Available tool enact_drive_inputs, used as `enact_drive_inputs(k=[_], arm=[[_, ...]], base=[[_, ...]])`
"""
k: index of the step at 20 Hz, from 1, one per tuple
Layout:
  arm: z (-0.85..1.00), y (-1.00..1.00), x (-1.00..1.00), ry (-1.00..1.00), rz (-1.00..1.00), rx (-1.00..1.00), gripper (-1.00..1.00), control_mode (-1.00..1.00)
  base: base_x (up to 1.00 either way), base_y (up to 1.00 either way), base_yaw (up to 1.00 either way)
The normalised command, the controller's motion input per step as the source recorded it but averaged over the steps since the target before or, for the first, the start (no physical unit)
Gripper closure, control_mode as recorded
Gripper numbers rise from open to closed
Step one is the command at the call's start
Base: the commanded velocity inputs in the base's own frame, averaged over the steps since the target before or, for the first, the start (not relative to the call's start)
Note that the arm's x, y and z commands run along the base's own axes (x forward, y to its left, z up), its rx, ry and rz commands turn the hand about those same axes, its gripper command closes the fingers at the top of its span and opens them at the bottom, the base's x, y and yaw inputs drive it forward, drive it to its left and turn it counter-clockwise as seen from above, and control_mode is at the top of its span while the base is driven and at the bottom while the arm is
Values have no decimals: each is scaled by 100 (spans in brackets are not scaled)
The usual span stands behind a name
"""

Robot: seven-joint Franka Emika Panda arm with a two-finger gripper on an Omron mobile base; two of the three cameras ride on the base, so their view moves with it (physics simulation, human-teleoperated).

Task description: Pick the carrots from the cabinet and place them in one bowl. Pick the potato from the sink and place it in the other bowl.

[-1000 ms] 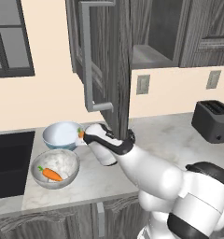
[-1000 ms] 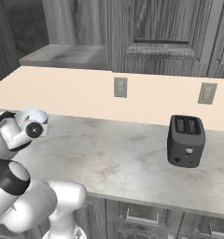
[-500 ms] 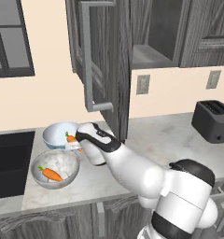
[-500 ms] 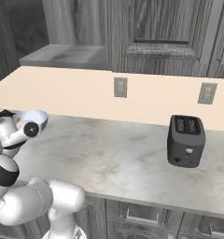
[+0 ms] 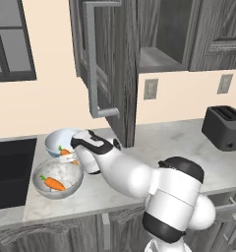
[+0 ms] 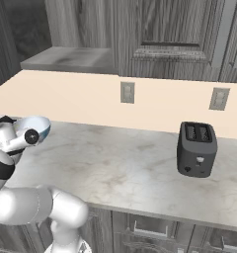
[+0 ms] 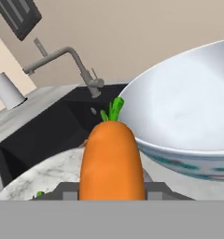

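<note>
Fingers (image 7: pixel 112 189) closed on a carrot (image 7: pixel 111 161), green top pointing away from the hand. In the left base view, held carrot (image 5: pixel 66 153) hanging at the near edge of the pale bowl (image 5: pixel 56 140), just above the gap between the two bowls. Fingers (image 5: pixel 71 156) there mostly hidden behind the hand. In the hand view, pale bowl (image 7: pixel 188 112) standing close on the right of the held carrot, with a green pattern on its outer wall.

Below and nearer to the robot, marbled bowl (image 5: pixel 71 172) with a second carrot (image 5: pixel 53 183) lying inside. Both bowls standing on the marbled surface (image 5: pixel 164 147), almost touching each other.

To the left of the bowls, black sink (image 5: pixel 12 167) set into the surface; in the hand view sink (image 7: pixel 44 135) with a grey faucet (image 7: pixel 69 60) behind it. Potato cannot be made out in the basin.

Above the bowls, dark cabinet (image 5: pixel 117 64) with door open and long bar handle (image 5: pixel 93 64) toward the robot. Far right on the surface, black toaster (image 5: pixel 225 128), well apart from the bowls; seen also in the right base view, toaster (image 6: pixel 196 148) under two wall outlets.
</note>
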Motion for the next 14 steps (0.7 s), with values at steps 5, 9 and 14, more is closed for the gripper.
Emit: enact_drive_inputs(k=[5,9,14], arm=[[-31,41,0,0,6,0,100,-100],[-26,38,-3,0,5,0,100,-100],[-2,19,-46,0,6,0,100,-100]], base=[[0,0,0],[0,0,0],[0,0,0]])
